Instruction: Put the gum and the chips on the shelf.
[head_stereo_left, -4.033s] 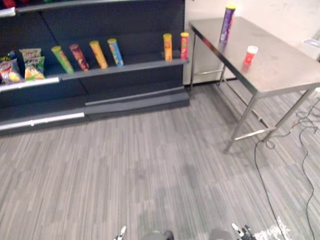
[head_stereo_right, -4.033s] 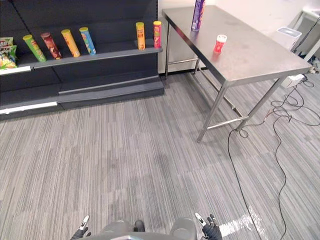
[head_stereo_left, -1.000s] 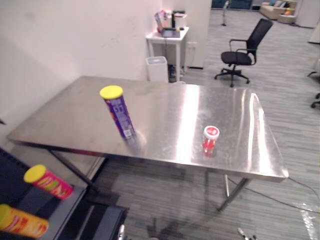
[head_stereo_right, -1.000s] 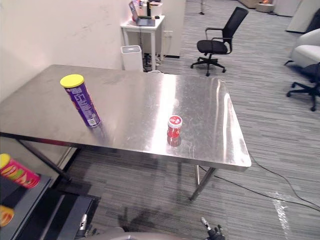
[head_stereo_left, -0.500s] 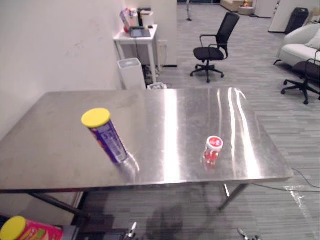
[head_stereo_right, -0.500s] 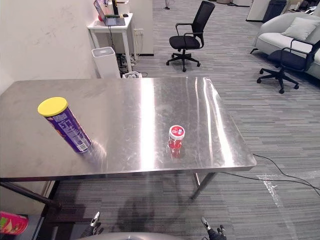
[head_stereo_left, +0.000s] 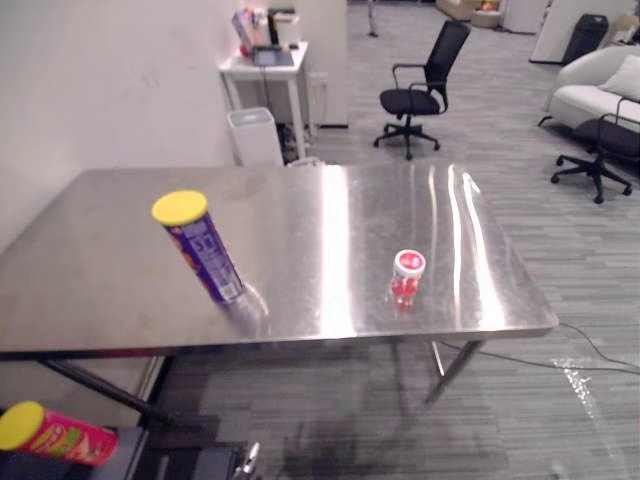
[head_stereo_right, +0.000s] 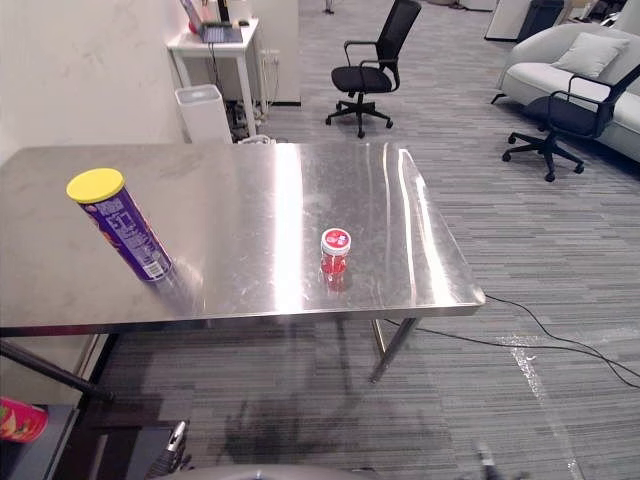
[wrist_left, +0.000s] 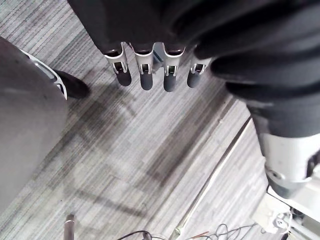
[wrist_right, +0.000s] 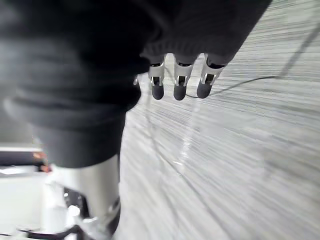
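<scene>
Silver-fingered left robot hand (wrist_left: 145, 75) and right robot hand (wrist_right: 180, 82) hang released, fingers straight, above grey carpet (wrist_left: 125, 165).

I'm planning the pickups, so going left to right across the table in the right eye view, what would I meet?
First the purple chips can with its yellow lid → then the red gum jar with its white lid.
</scene>
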